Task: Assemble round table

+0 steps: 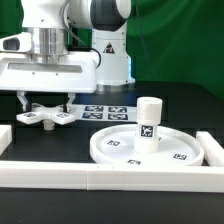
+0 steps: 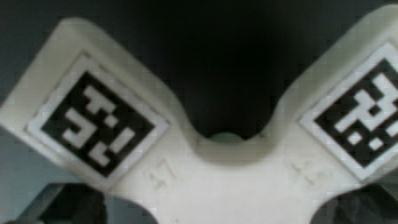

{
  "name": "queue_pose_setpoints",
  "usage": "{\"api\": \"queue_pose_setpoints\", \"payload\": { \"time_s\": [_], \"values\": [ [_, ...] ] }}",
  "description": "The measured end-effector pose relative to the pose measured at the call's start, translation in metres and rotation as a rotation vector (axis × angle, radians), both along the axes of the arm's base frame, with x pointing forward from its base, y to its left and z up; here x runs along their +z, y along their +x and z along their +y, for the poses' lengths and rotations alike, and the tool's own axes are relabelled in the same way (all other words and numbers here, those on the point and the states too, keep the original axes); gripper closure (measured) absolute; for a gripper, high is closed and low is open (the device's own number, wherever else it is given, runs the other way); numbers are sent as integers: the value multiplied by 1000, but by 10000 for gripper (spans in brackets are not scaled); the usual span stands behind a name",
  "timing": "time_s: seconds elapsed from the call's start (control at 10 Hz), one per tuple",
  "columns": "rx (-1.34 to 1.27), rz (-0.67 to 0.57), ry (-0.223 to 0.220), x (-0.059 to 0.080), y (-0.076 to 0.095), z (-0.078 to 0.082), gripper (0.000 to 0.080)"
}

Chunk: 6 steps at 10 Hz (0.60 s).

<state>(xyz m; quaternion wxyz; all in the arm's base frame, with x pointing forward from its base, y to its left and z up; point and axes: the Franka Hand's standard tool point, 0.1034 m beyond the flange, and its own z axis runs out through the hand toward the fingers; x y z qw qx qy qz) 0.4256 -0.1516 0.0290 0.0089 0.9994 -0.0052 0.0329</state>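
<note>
1. Pincer (image 1: pixel 45 107) points straight down, low over the table. The cross-shaped base piece (image 1: pixel 46 118) lies flat directly beneath it, between the 2 fingers. Judgement: the fingers straddle the hub because it is the narrowest place to take hold.
2. Grip state: the fingers stand on either side of the piece. Neither view shows whether they press on it, so I cannot tell.
3. Round disc (image 1: pixel 150 150) lies flat, well apart from the pincer toward the exterior view's right. The leg (image 1: pixel 149 118) stands upright at its centre. Judgement: the leg looks seated, and the base piece is the part left to add.
4. Marker board (image 1: pixel 105 110) lies between pincer and disc.
5. Wrist view shows 2 tagged arms of the base piece (image 2: pixel 125 110), the notch between them, and a dark fingertip (image 2: pixel 54 205) close beside the hub. Exterior view alone shows disc, leg and pincer height.
</note>
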Motion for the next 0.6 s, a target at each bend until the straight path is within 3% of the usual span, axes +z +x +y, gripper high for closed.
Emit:
{"api": "queue_pose_setpoints", "payload": {
  "time_s": [0.2, 0.3, 0.4, 0.5, 0.6],
  "values": [
    [0, 1, 0, -1, 0, 0, 151],
    [0, 1, 0, -1, 0, 0, 283],
    [0, 1, 0, 0, 0, 0, 283],
    [0, 1, 0, 0, 0, 0, 361],
    [0, 1, 0, 0, 0, 0, 361]
  ]
}}
